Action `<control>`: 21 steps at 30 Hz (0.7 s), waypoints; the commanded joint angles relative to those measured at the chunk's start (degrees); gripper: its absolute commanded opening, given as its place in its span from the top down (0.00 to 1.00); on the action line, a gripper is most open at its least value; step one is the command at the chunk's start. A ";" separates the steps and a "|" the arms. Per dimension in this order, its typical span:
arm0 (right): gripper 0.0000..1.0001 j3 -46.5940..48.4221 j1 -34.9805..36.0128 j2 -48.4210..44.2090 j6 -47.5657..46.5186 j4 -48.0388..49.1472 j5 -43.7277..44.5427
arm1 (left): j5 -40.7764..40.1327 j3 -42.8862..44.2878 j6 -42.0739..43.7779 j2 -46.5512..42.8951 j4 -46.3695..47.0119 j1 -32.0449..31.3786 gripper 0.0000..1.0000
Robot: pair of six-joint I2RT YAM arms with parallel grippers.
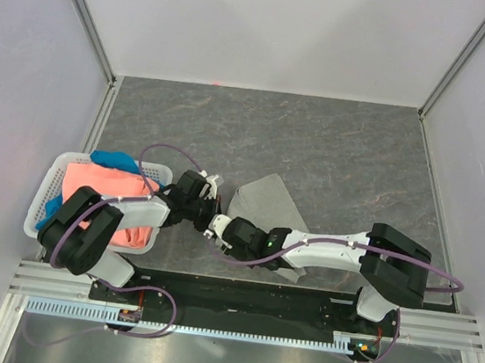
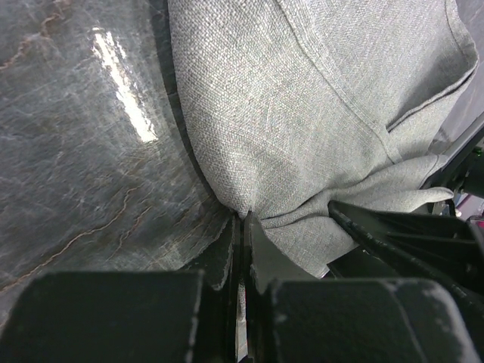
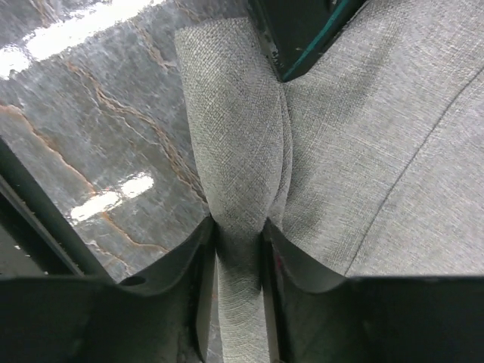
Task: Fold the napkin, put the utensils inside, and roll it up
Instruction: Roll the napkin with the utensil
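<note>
Beside the basket [image 1: 46,193], left gripper [image 2: 242,219] and right gripper [image 3: 238,227] both pinch the napkin [image 2: 302,113] mid-fold; utensils unseen, rolling not yet begun.

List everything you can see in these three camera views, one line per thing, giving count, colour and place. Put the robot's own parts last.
napkin: one, light grey, middle of the table, partly under the arms
basket: one, white, at the table's left edge
coral-orange cloth: one, coral-orange, inside the basket
blue cloth: one, blue, inside the basket, against the coral-orange cloth
table: one, dark grey with marbled veins, under everything
left gripper: one, black, shut on the napkin's edge
right gripper: one, black, closed around a raised fold of the napkin
</note>
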 commanded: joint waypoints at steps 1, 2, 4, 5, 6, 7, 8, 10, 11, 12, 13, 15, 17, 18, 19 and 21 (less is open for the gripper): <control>0.69 0.88 -2.39 2.44 0.21 -2.79 -11.13 | -2.15 0.05 3.18 -2.10 -4.91 0.00 0.79; 0.73 0.35 -3.01 2.36 1.60 -2.89 -13.69 | -3.46 0.14 3.18 -2.98 -5.96 0.09 0.71; 0.76 -0.62 -4.77 1.57 2.14 -2.63 -18.36 | -5.40 0.49 2.91 -6.22 -7.02 0.09 0.46; 0.78 -1.66 -5.39 1.13 2.58 -2.36 -23.08 | -7.41 0.50 2.74 -7.29 -7.72 0.09 0.41; 0.79 -2.20 -6.78 0.52 2.93 -2.10 -25.13 | -8.30 0.32 2.47 -8.60 -8.51 0.09 0.38; 0.80 -2.72 -7.67 0.16 3.11 -1.57 -27.76 | -9.18 0.15 2.39 -10.62 -9.04 0.17 0.33; 0.81 -3.69 -8.55 -0.10 3.28 -1.05 -32.31 | -10.67 -0.03 2.21 -11.68 -9.40 0.09 0.32; 0.82 -4.66 -11.44 -0.98 3.28 0.44 -36.99 | -11.91 -1.08 1.68 -13.36 -10.19 0.18 0.30; 0.82 -5.36 -12.41 -1.33 3.28 0.98 -40.67 | -12.95 -1.61 1.51 -15.19 -10.28 0.09 0.30; 0.82 -5.54 -14.16 -1.77 3.02 1.50 -42.09 | -13.31 -2.74 1.07 -15.73 -10.19 0.17 0.29; 0.82 -5.72 -14.96 -1.69 2.93 1.77 -43.59 | -13.75 -3.28 0.80 -16.78 -10.19 0.18 0.29; 0.82 -5.72 -16.98 -1.43 3.28 2.91 -47.99 | -14.11 -5.20 0.54 -19.50 -9.66 0.18 0.29; 0.82 -5.89 -18.48 -0.29 3.81 3.96 -51.15 | -13.32 -6.35 0.45 -22.31 -8.26 0.09 0.29; 0.82 -5.98 -20.23 0.41 4.42 5.10 -54.47 | -12.71 -7.40 0.45 -23.02 -7.73 0.17 0.28; 0.82 -5.98 -21.12 1.12 4.60 5.29 -55.98 | -12.09 -7.85 0.45 -23.64 -6.60 0.18 0.28; 0.83 -5.46 -23.66 3.84 5.13 6.16 -61.32 | -9.72 -9.25 0.45 -24.96 -5.36 0.17 0.28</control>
